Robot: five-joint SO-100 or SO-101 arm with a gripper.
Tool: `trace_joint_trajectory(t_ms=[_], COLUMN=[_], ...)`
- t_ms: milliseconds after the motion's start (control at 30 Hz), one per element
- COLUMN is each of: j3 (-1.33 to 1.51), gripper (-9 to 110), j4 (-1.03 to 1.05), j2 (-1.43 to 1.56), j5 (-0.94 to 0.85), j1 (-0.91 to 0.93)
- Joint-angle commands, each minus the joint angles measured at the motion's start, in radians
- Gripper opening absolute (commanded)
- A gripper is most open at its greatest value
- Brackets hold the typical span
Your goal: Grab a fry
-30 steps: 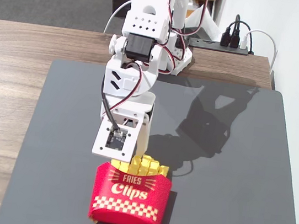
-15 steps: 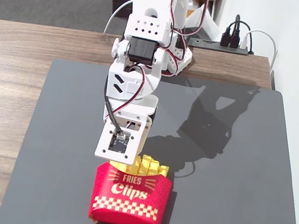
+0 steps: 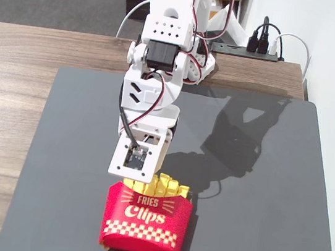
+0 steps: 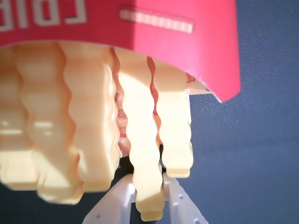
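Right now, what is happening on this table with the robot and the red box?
A white robot arm leans down over a red "Fries Clips" carton that lies on a dark mat. In the wrist view, its gripper has one white finger on each side of a single yellow fry, near its tip. The fry sits in the carton with the other fries, not yet pulled out.

My gripper (image 4: 150, 200) white fingers (image 4: 180, 200) flank one fry (image 4: 140, 154) tip, below red carton (image 4: 187, 42); other fries (image 4: 60, 130) alongside it.
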Motion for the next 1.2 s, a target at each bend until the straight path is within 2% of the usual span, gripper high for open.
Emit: trace_joint_trajectory(t_ms=[0, 333, 767, 967, 1167], j3=[0.023, 0.252, 0.532, 0.548, 0.433], gripper=[1, 1, 1, 1, 1], j4=[0.006, 0.023, 0.167, 0.285, 0.439], j2=[0.084, 0.322, 0.718, 0.854, 0.893], j5=[-0.002, -0.003, -0.005, 0.002, -0.012], j1=[-0.006, -0.012, 0.005, 0.012, 0.048])
